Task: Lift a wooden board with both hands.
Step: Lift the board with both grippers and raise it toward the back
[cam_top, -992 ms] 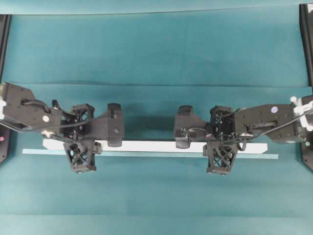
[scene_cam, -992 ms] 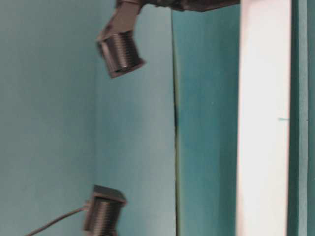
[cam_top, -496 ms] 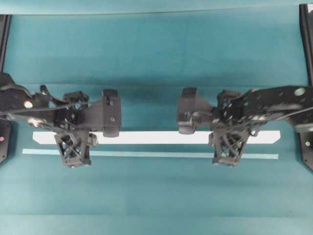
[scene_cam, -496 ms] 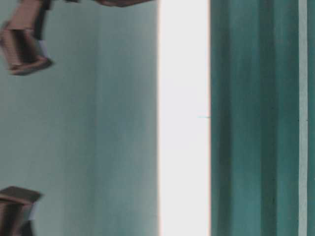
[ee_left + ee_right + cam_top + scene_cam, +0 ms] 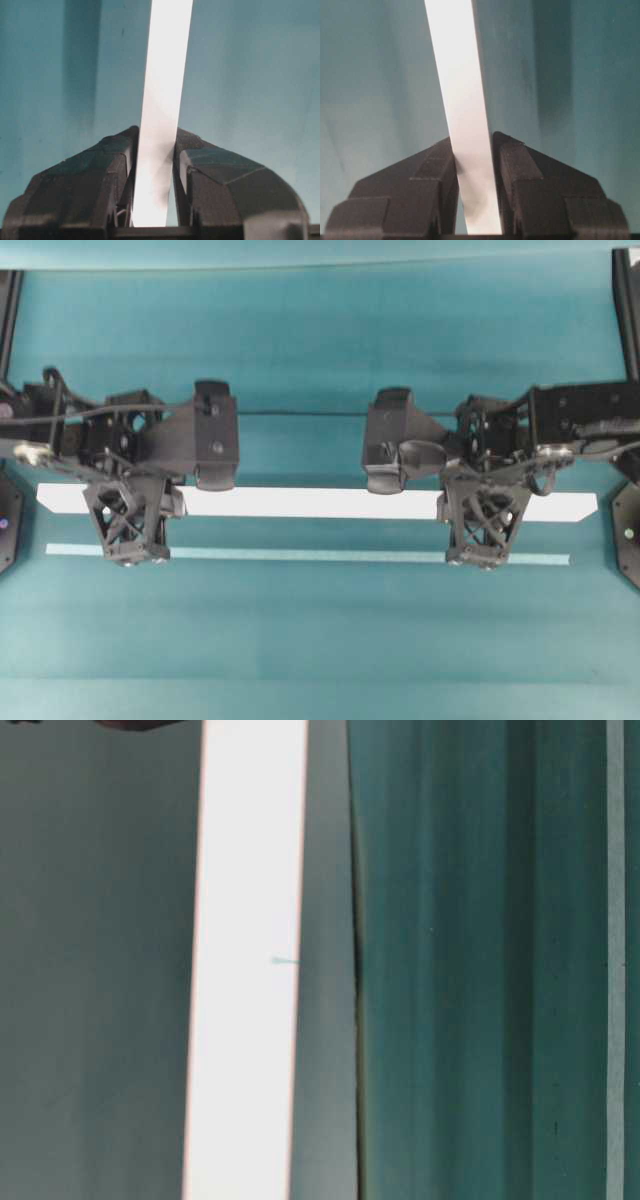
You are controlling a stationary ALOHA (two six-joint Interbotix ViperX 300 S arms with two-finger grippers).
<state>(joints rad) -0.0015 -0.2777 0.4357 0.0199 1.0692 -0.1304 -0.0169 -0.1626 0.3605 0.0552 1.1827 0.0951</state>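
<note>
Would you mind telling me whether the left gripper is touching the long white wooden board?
Touching: the left wrist view shows the left gripper with both fingers pressed against the white wooden board.

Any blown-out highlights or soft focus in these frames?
Table-level view: the board is overexposed, with glowing, blurred edges. Left wrist view: board bright and featureless, the left gripper's fingers soft. Right wrist view: much the same. Overhead view: evenly lit, slightly soft.

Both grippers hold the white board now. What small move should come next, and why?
Probably raise both arms together a little more, evenly. The left gripper and right gripper each clamp the wooden board, which looks level and clear of the teal strip, so equal lifting keeps it flat.
</note>
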